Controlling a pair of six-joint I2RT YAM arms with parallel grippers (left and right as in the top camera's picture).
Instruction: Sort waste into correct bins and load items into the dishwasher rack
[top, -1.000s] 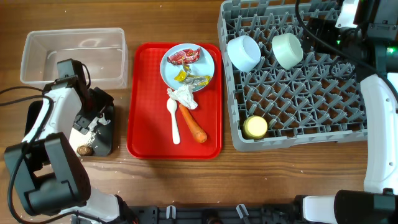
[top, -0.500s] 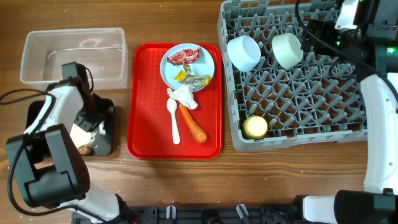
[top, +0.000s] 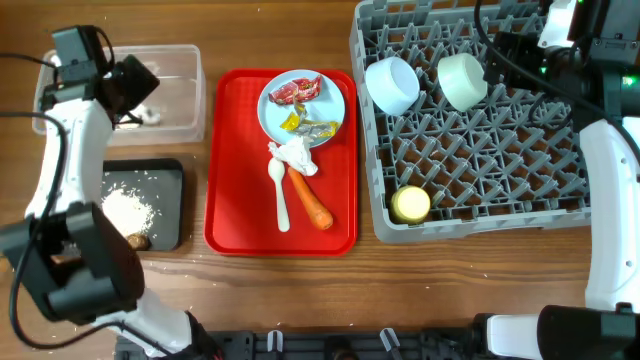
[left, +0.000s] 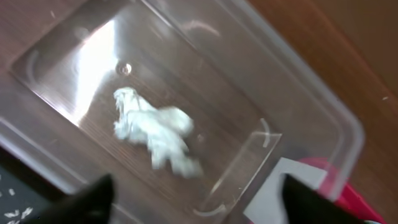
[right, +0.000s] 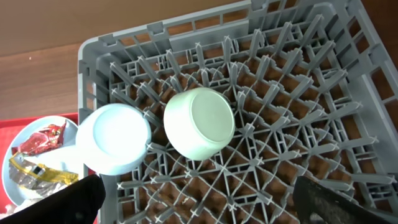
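Into the clear tub (left: 249, 93) falls the crumpled white tissue (left: 155, 134), just released, still dropping toward the tub's floor and touching nothing. It is just ahead of the left gripper (left: 199, 202), whose two dark fingertips (left: 93, 199) stand wide apart at the bottom edge of the wrist view, with nothing between them and not touching the tissue.

Half a second ago this gripper was down over the black tray (top: 165, 185). It has since swung up the table to the tub, and the tray now shows its white rice (top: 128, 210) and a brownish lump (top: 138, 240) uncovered.

On the red tray (top: 235, 150) the plate (top: 338, 105), spoon (top: 280, 195) and carrot (top: 312, 203) lie as before. The right gripper (right: 205, 208) (fingers spread as well, holding nothing) hangs over the dishwasher rack (top: 500, 190) above the two bowls (right: 199, 124) — unmoved.
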